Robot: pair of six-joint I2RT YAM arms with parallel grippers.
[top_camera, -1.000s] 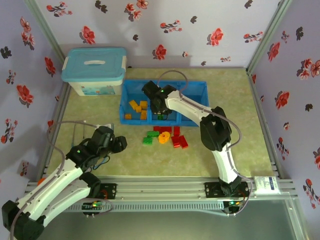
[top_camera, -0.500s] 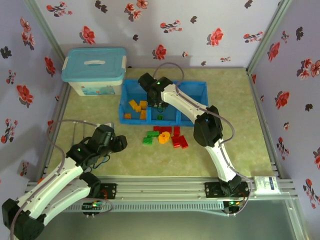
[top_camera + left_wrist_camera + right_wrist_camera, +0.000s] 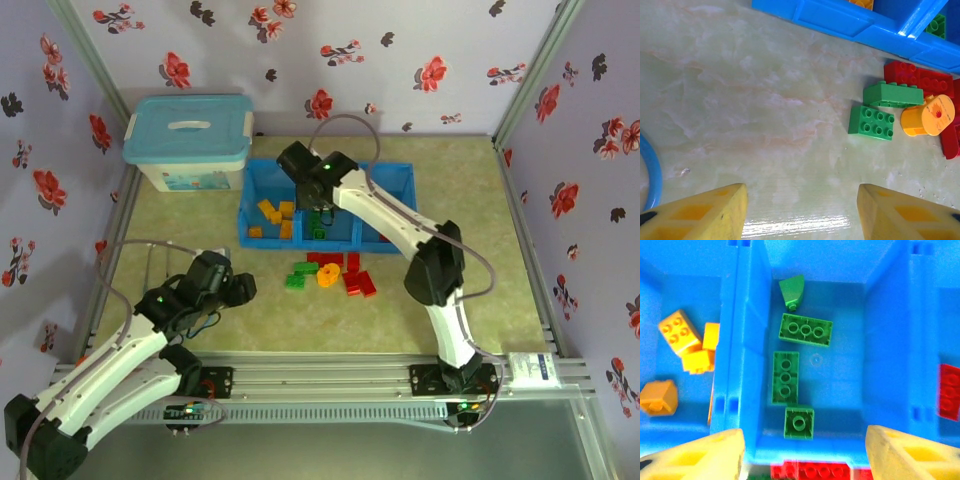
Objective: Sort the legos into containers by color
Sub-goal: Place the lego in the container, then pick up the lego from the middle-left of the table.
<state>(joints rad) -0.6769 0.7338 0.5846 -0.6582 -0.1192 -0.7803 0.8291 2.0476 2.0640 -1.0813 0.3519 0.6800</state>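
Green legos lay in the middle compartment beneath the right gripper, fingers spread and empty; the left gripper, likewise spread, hung near loose legos.

Storage box left of tray; loose bricks on table before tray; other bricks inside tray.

3 compts, 2 arms, 1 box

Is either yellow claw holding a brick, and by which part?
Neither. The right claw hangs open and empty over the green bricks in the tray; the left claw is open over bare table.
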